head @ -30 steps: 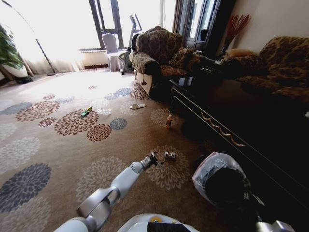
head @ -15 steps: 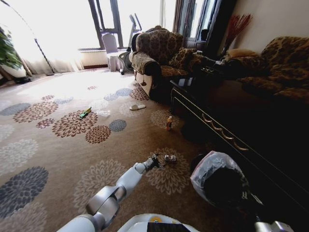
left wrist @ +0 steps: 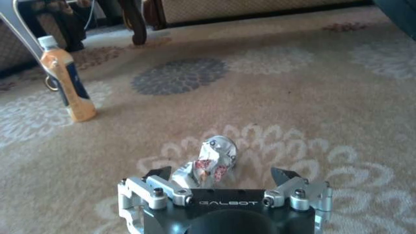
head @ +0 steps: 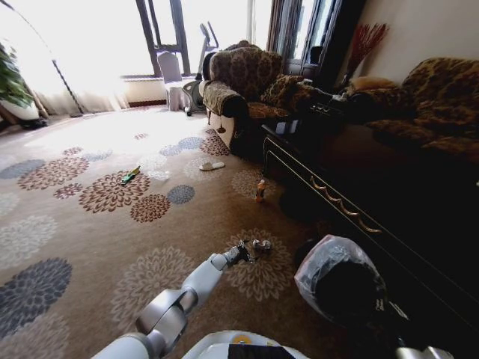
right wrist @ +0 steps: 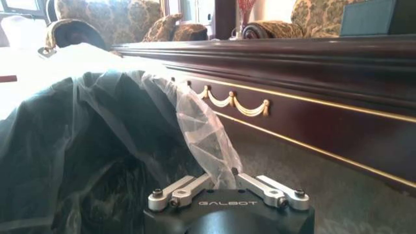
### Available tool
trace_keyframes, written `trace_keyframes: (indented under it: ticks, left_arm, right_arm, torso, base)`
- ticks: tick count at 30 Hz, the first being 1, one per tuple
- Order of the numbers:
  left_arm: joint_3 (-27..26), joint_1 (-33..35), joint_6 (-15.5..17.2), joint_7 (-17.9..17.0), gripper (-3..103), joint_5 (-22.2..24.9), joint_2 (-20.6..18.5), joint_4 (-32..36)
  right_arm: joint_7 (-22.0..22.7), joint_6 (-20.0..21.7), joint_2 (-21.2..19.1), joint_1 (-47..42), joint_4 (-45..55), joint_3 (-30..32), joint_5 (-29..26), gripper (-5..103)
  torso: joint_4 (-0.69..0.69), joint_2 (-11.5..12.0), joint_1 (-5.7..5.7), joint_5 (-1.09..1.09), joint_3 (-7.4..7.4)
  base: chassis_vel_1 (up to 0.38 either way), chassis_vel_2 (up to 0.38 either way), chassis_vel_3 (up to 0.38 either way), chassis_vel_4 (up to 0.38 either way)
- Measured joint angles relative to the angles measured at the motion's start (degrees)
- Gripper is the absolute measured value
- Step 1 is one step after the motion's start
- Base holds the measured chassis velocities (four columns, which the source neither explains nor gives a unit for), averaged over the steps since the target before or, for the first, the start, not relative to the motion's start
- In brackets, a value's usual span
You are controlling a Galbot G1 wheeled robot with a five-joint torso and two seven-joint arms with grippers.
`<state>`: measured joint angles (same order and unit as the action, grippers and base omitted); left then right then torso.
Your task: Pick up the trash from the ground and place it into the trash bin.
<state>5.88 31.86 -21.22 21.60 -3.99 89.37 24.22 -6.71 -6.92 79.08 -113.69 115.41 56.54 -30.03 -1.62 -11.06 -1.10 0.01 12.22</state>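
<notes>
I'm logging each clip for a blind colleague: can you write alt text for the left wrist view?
The left end effector hangs open just above a patterned carpet, its fingers on either side of a crumpled silvery can. Farther off, a small orange drink bottle stands upright near dark furniture legs.

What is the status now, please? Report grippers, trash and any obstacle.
Left gripper open, low over crumpled can on carpet. Right gripper shut on bin liner. Trash bin beside. Nothing blocking.

Left gripper (head: 243, 251) advanced toward three o'clock, closing on crumpled can (head: 262, 244); fingers now spread either side of it. Elbow shifted rightward. Whole scene displaced slightly by camera motion.
</notes>
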Motion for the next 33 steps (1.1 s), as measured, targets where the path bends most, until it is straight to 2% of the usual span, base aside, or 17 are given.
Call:
trace_keyframes:
  ticks: [10, 20, 33]
  left_arm:
    - [-0.67, -0.86, -0.51, -0.27, 100, -0.51, 0.92, -2.01]
    - [-1.10, -0.65, -0.52, -0.27, 100, -1.06, 0.69, -2.18]
    - [-1.18, -1.02, -0.65, -0.24, 100, -2.03, 1.84, -4.33]
  right_arm:
    - [-2.56, -1.89, 1.02, -0.60, 0.24, -0.64, 0.91, 1]
    - [-2.91, -1.96, 1.48, -0.67, 0.07, -0.98, 1.51, 1]
    - [-3.38, -2.87, 2.21, -1.35, 0.22, -1.06, 2.51, 1]
  torso:
    - [0.00, 0.00, 0.00, -0.01, 0.00]
    - [0.00, 0.00, 0.00, -0.01, 0.00]
    - [-0.02, 0.02, -0.04, -0.01, 0.03]
  base:
    - [-0.017, -0.009, 0.013, 0.009]
    - [0.000, 0.000, 0.000, 0.000]
    - [-0.105, 0.087, 0.124, -0.072]
